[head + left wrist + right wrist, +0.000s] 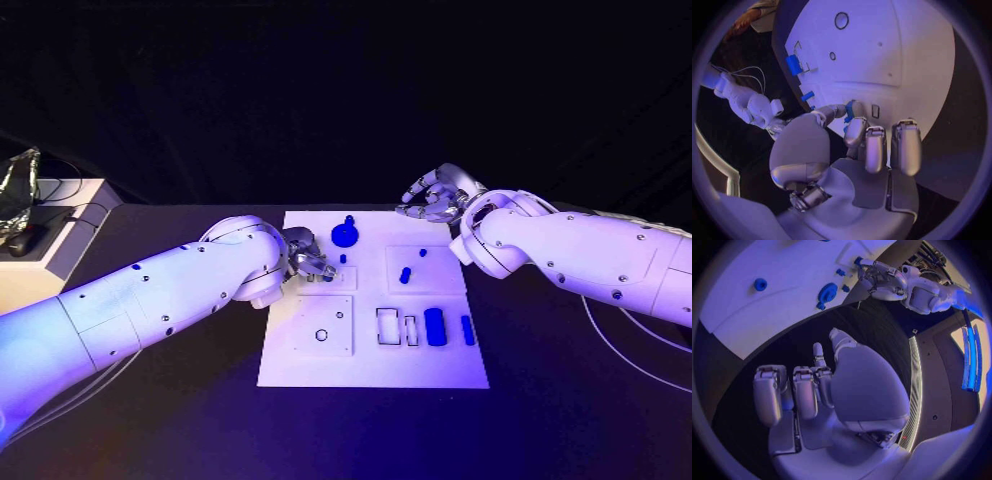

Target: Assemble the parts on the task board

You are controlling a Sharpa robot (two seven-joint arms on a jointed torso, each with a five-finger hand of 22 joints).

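White task board (296, 370) mid-table; my left hand (307, 262) pinching small blue part (849, 110) at its left edge; right hand (433, 197) off far-right corner, fingers curled, holding nothing.

Tally: I am counting one task board (372, 372). I am making out at least seven blue parts, among them: round one (345, 236) at 12 o'clock, tiny one (342, 258) at 10, small one (405, 274) near centre, and capsule (434, 327) and slim bar (467, 329) at 4.
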